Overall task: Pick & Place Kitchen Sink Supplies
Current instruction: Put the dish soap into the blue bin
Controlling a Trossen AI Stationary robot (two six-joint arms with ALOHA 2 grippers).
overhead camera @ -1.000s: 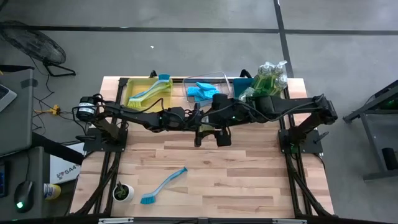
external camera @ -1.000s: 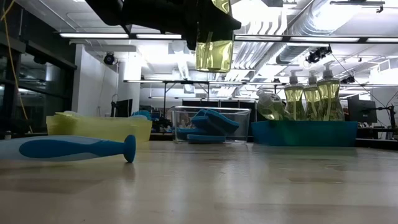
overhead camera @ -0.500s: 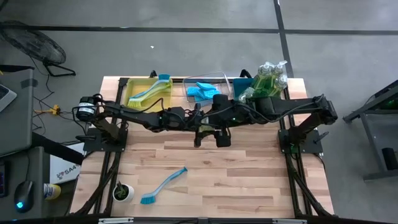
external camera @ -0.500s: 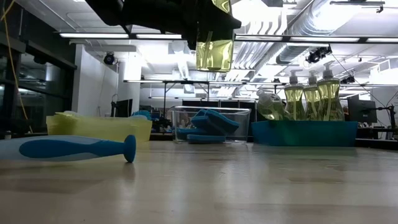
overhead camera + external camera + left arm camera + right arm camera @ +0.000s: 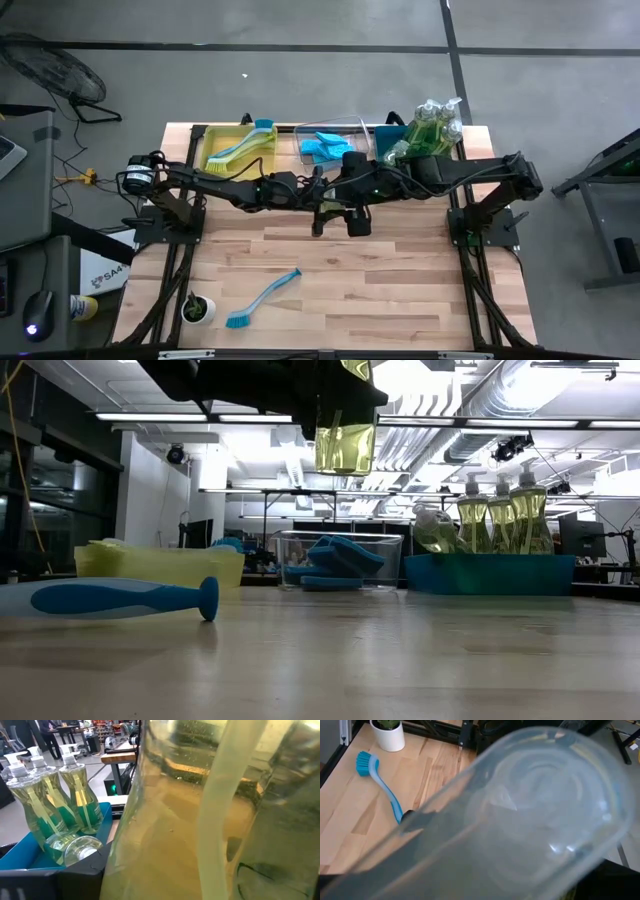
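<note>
Soap bottle [image 5: 344, 445] held in mid-air above table [image 5: 400, 290] centre, both grippers meeting there: left gripper [image 5: 318, 208] and right gripper [image 5: 345, 212] each clamped on it. Blue dish brush [image 5: 262, 298] lying near front.

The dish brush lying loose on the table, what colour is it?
Blue, handle and bristle head alike. The dish brush shows best in the right wrist view.

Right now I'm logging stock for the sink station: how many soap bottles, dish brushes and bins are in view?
Soap bottles: 5 (1 aloft above the table, 4 in the teal bin)
Dish brushes: 3 (1 on the table, 2 in the yellow bin)
Bins: 3
Total: 11
</note>
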